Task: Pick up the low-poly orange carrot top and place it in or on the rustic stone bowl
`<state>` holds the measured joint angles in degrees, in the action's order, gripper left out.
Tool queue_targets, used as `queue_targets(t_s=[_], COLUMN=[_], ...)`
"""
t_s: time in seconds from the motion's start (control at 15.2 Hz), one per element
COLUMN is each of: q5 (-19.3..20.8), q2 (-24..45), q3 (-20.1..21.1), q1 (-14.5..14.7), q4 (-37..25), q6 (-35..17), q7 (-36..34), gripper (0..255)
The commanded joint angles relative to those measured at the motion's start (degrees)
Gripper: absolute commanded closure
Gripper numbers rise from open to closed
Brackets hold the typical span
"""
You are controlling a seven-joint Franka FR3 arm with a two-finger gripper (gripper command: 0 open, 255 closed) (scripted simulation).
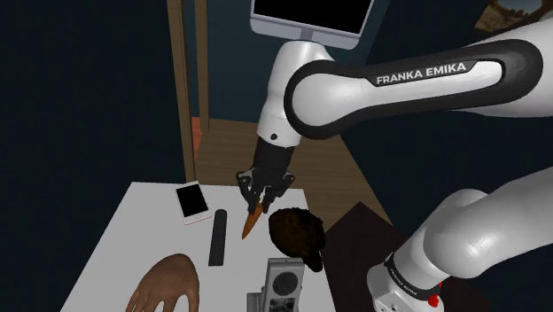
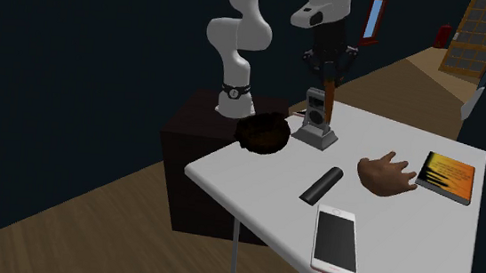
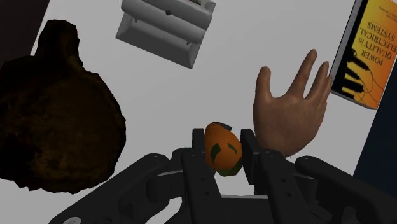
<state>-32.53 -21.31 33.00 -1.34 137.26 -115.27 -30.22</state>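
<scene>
Orange carrot (image 3: 221, 149) in tool (image 3: 222, 139), near dark bowl (image 3: 57, 121)

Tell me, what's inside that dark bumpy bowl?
No object shows inside the bowl. Its hollow is very dark, so the bottom cannot be made out. The carrot is not in there: the gripper clasps it, apart from the bowl.

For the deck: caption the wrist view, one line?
Black jaws clasp the faceted orange carrot over a white table, rough dark-brown bowl on one side, brown model hand on the other.
</scene>
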Motion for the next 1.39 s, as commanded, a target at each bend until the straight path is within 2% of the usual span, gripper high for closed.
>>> queue_targets(t_s=[0.0,0.33,0.73,1.32], q5=[-1.12,-0.78,3.34,0.97], q2=[-4.79,-15.55,-27.06,-24.99], q3=[-2.47,-8.87,-16.69,-14.65], q1=[0.42,0.93,-0.03,0.60], q4=[3.35,10.76,17.49,23.08], q6=[2.41,8.33,15.85,8.46], q7=[2.55,7.67,12.70,14.86], gripper=[255,255,255,255])
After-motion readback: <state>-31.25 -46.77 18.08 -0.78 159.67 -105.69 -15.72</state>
